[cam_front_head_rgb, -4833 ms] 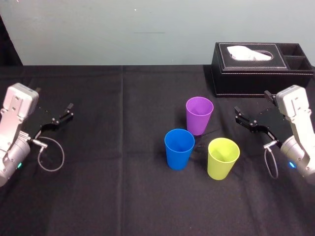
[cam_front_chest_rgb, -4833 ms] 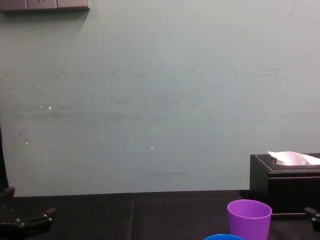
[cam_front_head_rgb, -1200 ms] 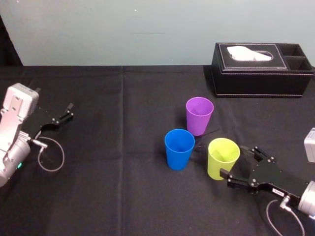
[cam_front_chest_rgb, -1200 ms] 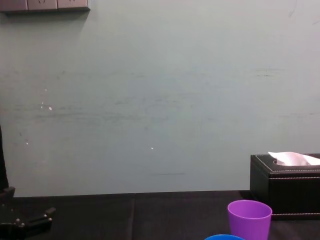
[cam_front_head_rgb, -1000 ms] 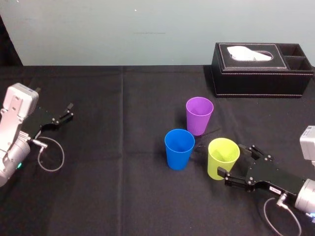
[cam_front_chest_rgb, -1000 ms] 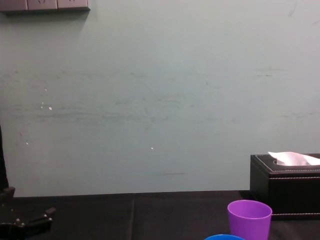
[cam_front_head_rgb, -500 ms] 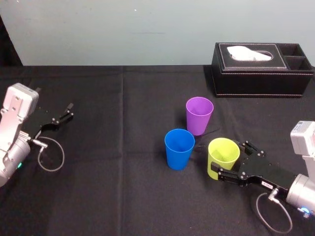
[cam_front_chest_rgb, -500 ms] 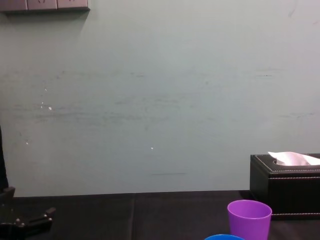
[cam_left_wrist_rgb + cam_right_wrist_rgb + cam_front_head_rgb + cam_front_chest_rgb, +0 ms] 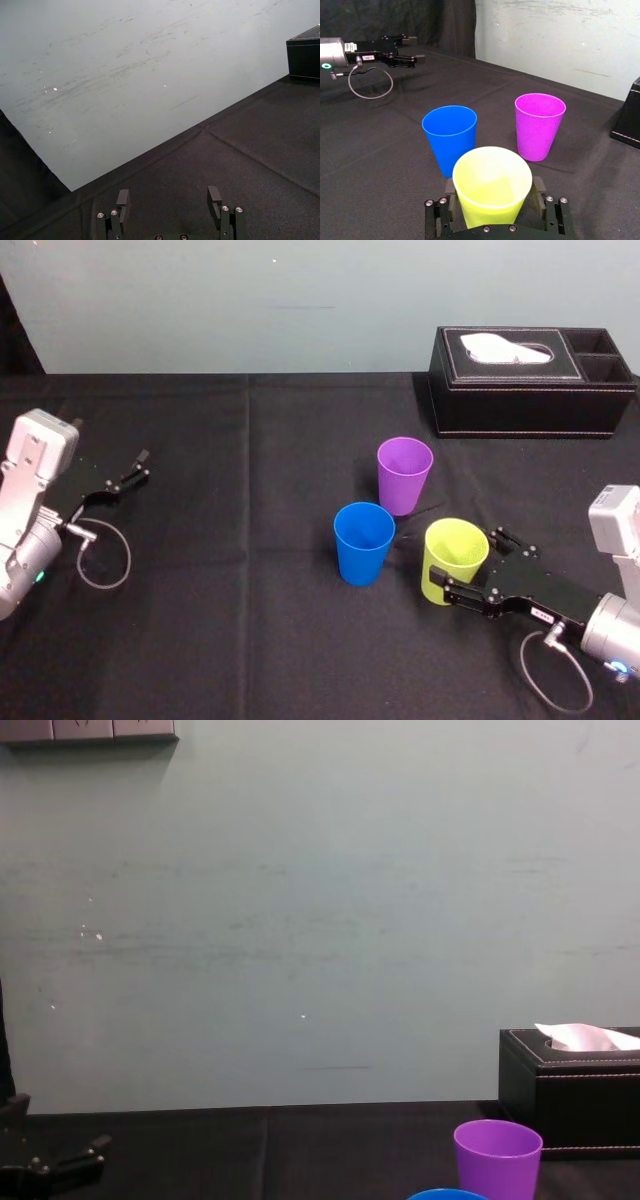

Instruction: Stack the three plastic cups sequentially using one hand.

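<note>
Your right claw is spread wide, its jaws either side of the yellow-green cup but not yet closed on it. The blue cup stands on the bench just past the claw's tips, and the purple cup stands farther ahead. Your left claw rests wide open, well apart from them.

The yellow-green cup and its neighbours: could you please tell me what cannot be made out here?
- Right wrist view: the yellow-green cup's base is hidden behind the right gripper's body, so whether it stands on the table is unclear.
- Chest view: the bottom edge cuts off the blue cup below its rim and the purple cup's base.
- Chest view: the parked left gripper is cut off by the lower left corner.
</note>
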Action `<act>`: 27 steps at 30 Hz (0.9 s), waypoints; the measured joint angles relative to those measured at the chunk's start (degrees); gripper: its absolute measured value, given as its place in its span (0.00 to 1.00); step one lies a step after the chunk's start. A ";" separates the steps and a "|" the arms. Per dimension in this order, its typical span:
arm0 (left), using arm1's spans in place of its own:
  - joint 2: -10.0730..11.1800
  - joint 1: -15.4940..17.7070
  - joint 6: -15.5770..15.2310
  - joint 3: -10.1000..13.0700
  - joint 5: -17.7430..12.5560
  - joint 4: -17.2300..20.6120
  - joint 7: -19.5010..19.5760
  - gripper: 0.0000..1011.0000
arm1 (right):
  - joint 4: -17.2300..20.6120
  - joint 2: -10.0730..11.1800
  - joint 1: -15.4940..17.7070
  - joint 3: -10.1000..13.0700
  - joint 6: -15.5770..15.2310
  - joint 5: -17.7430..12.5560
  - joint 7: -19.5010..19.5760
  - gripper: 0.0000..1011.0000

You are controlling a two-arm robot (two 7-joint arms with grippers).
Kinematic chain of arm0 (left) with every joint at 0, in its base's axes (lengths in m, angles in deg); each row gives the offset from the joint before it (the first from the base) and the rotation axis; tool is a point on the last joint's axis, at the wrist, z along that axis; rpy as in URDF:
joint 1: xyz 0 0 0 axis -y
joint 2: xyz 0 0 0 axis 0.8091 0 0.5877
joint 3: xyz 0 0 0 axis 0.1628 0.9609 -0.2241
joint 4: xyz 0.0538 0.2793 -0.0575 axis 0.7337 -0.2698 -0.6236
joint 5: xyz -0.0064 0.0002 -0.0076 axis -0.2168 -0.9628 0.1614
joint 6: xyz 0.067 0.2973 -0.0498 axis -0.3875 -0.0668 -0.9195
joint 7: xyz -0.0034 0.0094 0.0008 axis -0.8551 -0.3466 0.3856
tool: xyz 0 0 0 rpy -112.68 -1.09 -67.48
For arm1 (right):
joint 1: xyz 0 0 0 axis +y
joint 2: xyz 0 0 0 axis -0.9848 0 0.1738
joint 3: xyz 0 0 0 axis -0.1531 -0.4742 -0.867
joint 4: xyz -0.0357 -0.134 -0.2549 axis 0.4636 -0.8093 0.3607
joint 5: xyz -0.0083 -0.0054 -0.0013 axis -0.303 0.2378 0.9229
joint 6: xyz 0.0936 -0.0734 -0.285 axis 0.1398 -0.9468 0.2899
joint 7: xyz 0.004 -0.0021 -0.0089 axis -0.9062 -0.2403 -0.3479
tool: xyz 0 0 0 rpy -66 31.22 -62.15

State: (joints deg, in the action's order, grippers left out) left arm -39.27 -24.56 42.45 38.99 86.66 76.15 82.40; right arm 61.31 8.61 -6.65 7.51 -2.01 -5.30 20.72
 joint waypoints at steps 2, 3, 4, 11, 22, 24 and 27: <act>0.00 0.00 0.00 0.00 0.00 0.00 0.00 1.00 | 0.01 0.02 0.01 0.01 0.03 -0.03 -0.04 0.88; 0.00 0.00 0.00 0.00 0.00 0.00 0.00 1.00 | 0.01 0.03 0.02 0.02 0.03 -0.03 -0.06 0.85; 0.00 0.00 0.00 0.00 0.00 0.00 0.00 1.00 | 0.01 0.03 0.02 0.02 0.04 -0.04 -0.07 0.83; 0.00 0.00 0.00 0.00 0.00 0.00 0.00 1.00 | 0.06 0.06 0.05 0.06 0.10 -0.07 -0.15 0.75; 0.00 0.00 0.00 0.00 0.00 0.00 0.00 1.00 | 3.25 0.45 -0.24 1.59 -0.67 0.28 1.07 0.73; 0.00 0.00 0.00 0.00 0.00 0.00 0.00 1.00 | 3.99 0.52 -0.73 1.93 -1.27 0.31 1.44 0.73; 0.00 0.00 0.00 0.00 0.00 0.00 0.00 1.00 | 4.81 0.53 -1.90 2.17 -2.20 0.51 1.85 0.73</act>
State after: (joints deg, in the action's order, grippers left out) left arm -39.27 -24.56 42.45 38.99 86.66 76.15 82.40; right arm 66.13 9.15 -8.54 9.67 -4.21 -4.79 22.57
